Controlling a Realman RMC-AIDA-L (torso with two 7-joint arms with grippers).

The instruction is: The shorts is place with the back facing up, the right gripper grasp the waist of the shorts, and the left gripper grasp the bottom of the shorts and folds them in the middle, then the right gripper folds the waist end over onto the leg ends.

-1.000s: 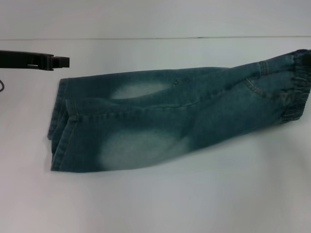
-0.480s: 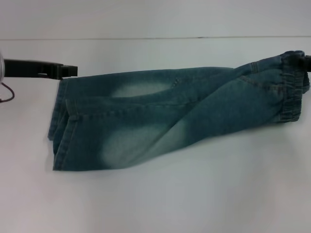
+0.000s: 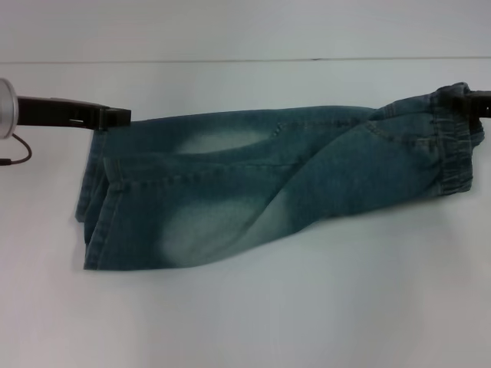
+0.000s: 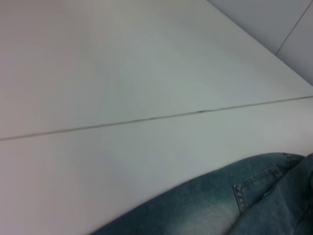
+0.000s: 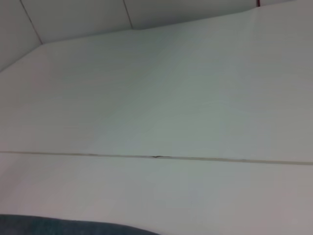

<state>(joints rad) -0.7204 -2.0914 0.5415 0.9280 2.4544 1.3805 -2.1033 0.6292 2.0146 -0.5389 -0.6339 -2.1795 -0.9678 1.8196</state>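
Head view: the left tool is pinching the denim shorts' far leg ends; the right tool is gripping the waist, readying the lengthwise fold on the table.

The head view looks down from above on the table. Both wrist views sit low and close, facing 12 o'clock along it. All views share the shorts and the table seam.

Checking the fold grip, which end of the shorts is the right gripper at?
The right gripper is at the waist, the ruched darker band; the flat leg ends lie by the left gripper.
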